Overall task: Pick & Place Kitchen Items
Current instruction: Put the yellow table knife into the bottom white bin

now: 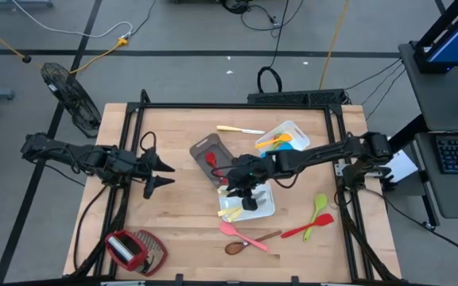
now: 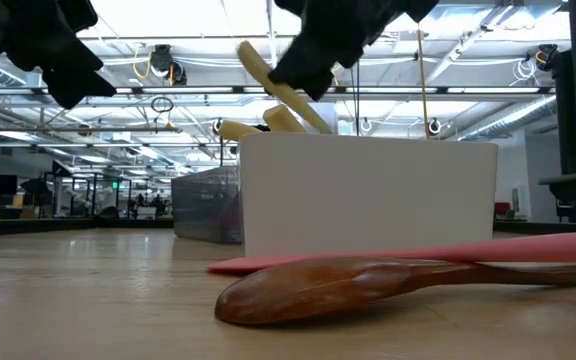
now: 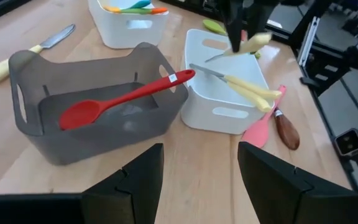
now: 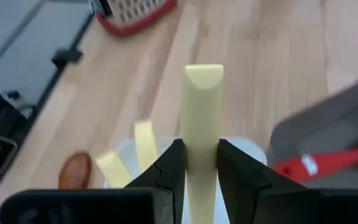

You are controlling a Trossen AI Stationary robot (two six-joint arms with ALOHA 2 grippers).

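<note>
Midway, roughly: right gripper (image 4: 199, 163) clamps a knife (image 4: 202, 118) above the near tray (image 3: 225, 93) (two knives inside). Left gripper (image 3: 199, 180) waits, fingers spread. Five utensils on the table (image 1: 181, 230) remain.

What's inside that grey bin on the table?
The grey bin holds one red spoon, its handle resting over the rim. The floor seen in the left wrist view looks otherwise bare; the near wall hides a strip.
</note>
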